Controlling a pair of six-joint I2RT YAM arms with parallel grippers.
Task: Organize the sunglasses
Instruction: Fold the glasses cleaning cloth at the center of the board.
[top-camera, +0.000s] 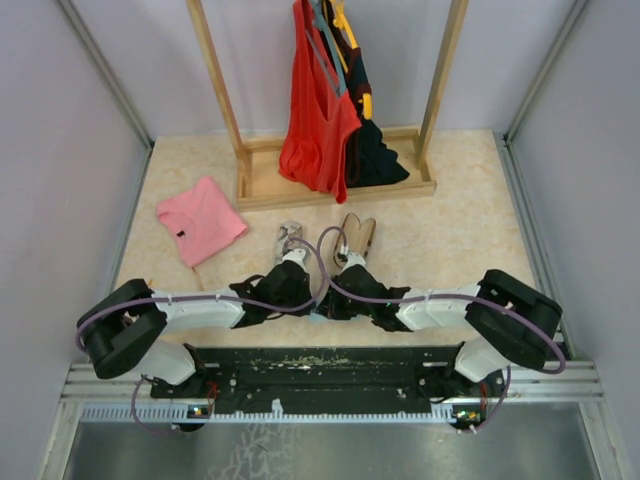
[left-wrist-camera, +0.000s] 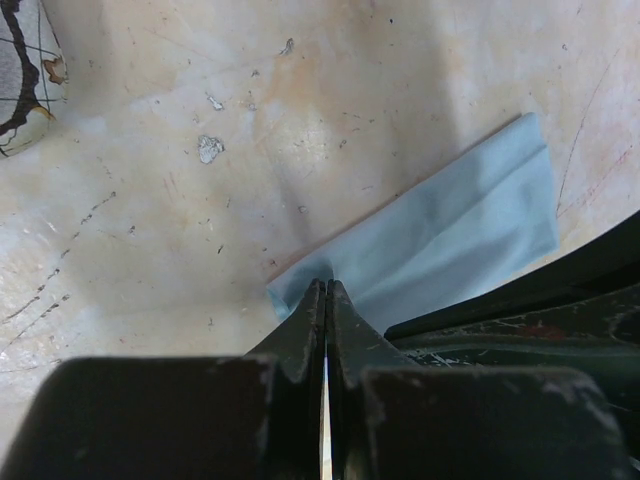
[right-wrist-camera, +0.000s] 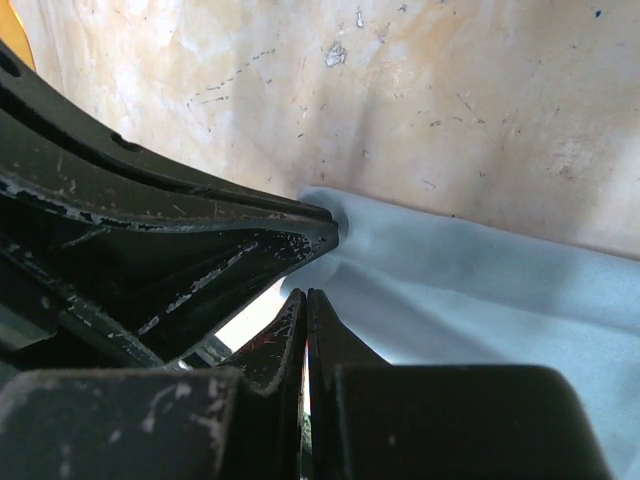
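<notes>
The sunglasses do not show in any view. A light blue cloth (left-wrist-camera: 450, 235) lies folded on the beige table, mostly hidden under the arms in the top view (top-camera: 317, 316). My left gripper (left-wrist-camera: 327, 287) is shut, pinching the cloth's near corner. My right gripper (right-wrist-camera: 307, 295) is also shut, with its tips on the same cloth (right-wrist-camera: 480, 300), which puckers up toward them. The two grippers meet tip to tip at the table's middle, left (top-camera: 310, 302) and right (top-camera: 328, 305). In the right wrist view the left gripper's fingers (right-wrist-camera: 250, 240) cross just in front.
A brown oblong case (top-camera: 356, 240) and a grey patterned object (top-camera: 290, 238) lie just beyond the grippers. A pink garment (top-camera: 200, 220) lies at the left. A wooden rack (top-camera: 335, 185) with a red top (top-camera: 318, 110) stands at the back.
</notes>
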